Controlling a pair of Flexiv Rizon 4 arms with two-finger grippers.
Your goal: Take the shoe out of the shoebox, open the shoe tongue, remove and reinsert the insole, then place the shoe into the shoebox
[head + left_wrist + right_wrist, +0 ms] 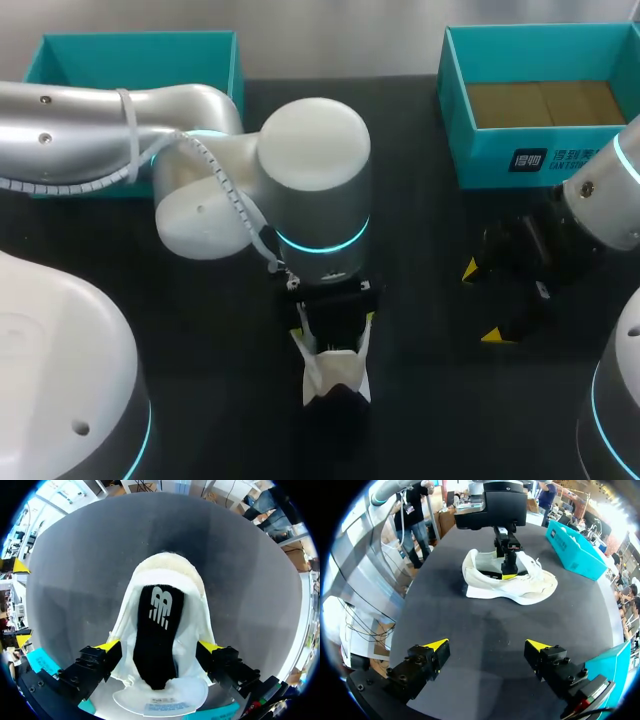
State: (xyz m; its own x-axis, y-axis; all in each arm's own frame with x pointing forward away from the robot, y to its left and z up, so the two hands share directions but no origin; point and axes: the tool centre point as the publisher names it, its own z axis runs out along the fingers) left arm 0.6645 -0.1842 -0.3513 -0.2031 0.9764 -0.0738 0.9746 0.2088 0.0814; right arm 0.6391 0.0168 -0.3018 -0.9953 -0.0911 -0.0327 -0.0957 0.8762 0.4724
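Well apart from the teal cardboard shoebox (pixel 480 155), the soft white shoe (pixel 167 572) with its smooth black insole (pixel 155 630) sits pinched at both sides by the left gripper (pixel 158 646), while the right gripper (pixel 487 644), nearer that shoebox, gapes unclenched.

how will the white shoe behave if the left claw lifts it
Probably soft: the upper of the white shoe looks splayed between the tips of the left claw, so it may fold. Likely light, given thin fabric walls. Its flat sole lies on the table, so a push should slide, not roll, it.
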